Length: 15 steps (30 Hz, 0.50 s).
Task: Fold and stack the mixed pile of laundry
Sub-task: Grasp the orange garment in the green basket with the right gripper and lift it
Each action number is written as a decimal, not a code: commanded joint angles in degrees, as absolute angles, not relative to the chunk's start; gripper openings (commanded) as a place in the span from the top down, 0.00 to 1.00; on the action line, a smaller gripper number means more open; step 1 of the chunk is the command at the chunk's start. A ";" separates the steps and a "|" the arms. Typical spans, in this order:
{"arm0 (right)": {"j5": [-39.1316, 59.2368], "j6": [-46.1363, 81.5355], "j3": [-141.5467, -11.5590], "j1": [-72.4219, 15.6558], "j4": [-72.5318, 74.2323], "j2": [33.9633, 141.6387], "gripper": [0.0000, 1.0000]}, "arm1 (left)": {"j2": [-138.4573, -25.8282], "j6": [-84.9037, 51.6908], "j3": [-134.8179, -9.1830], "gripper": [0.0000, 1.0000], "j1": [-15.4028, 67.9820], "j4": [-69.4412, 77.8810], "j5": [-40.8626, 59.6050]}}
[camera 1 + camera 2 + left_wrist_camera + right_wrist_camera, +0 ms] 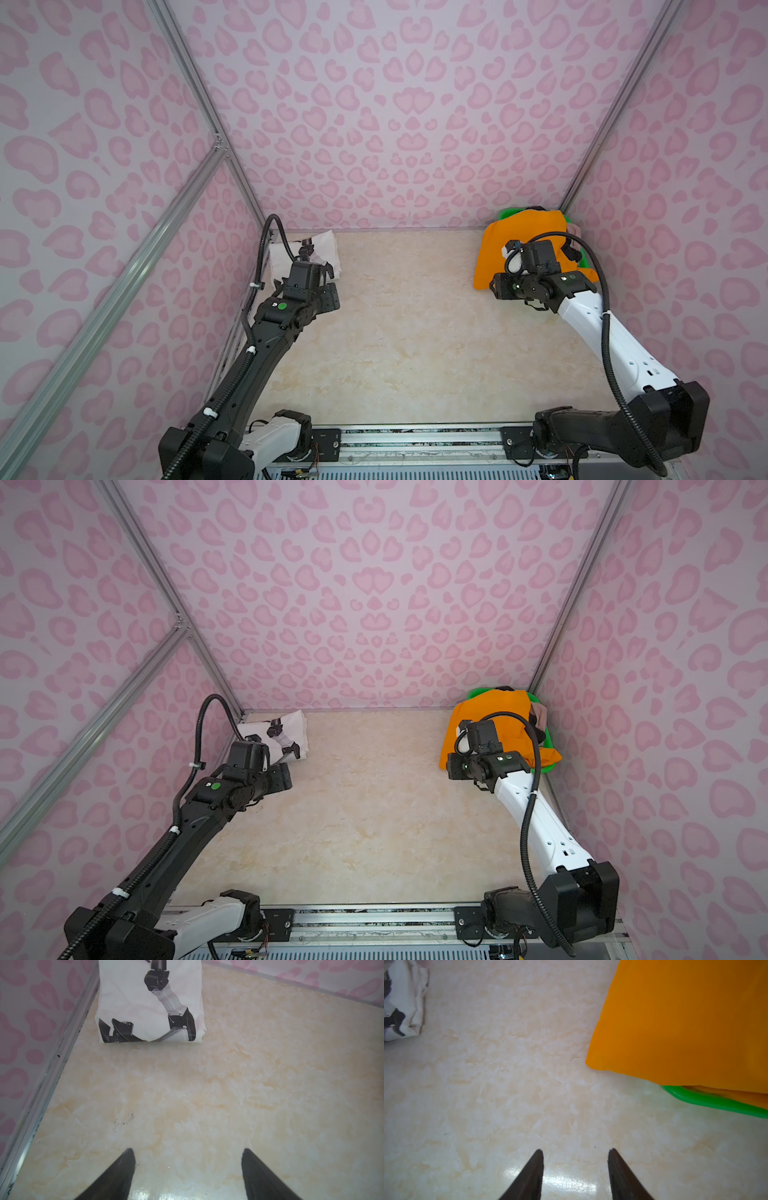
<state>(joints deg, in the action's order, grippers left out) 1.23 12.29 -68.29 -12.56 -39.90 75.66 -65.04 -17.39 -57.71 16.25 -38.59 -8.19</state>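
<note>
- Left wrist view: left gripper [187,1150] has its jaws spread wide with nothing between them, over the bare marble-look table [270,1084]
- white T-shirt [145,1001] is folded into a compact rectangle in the far left corner of the table, just beside the left wall; it lies on the far side of the left gripper, apart from it
- Shirt print reads as a picture: a black-and-grey robot arm
- Right wrist view: right gripper [576,1150] has its jaws parted, a narrower gap than the left's, holding nothing, over bare table
- bright orange shorts [685,1022] are draped over the green basket [716,1103] in the far right corner; their left edge hangs past the rim down to the table, near the right gripper but not touching it
- Top views: black knit piece [536,208] shows as a dark sliver at the basket's far edge, behind the shorts; beige-pink piece [540,715] peeks out on the basket's right side, by the right wall
- Left arm carries a round green dot [282,306]; the small marks on the right arm are too small to read
</note>
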 commanded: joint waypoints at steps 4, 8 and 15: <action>0.59 14.60 -69.47 -0.94 -38.23 78.66 0.45 | -64.31 -24.17 -53.70 0.17 23.06 -35.00 -10.69; 3.60 17.79 -69.27 5.69 -34.92 81.32 0.42 | -65.66 -25.82 -53.31 0.17 29.09 -34.57 -13.59; 9.57 21.27 -72.88 10.01 -30.04 91.03 0.38 | -67.23 -29.34 -50.54 0.17 36.31 -31.39 -16.09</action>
<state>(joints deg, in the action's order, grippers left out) 6.17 19.35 -71.11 9.67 -32.86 88.49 -66.92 -26.89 -51.46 35.14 -34.50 -13.98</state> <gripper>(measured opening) 0.621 0.831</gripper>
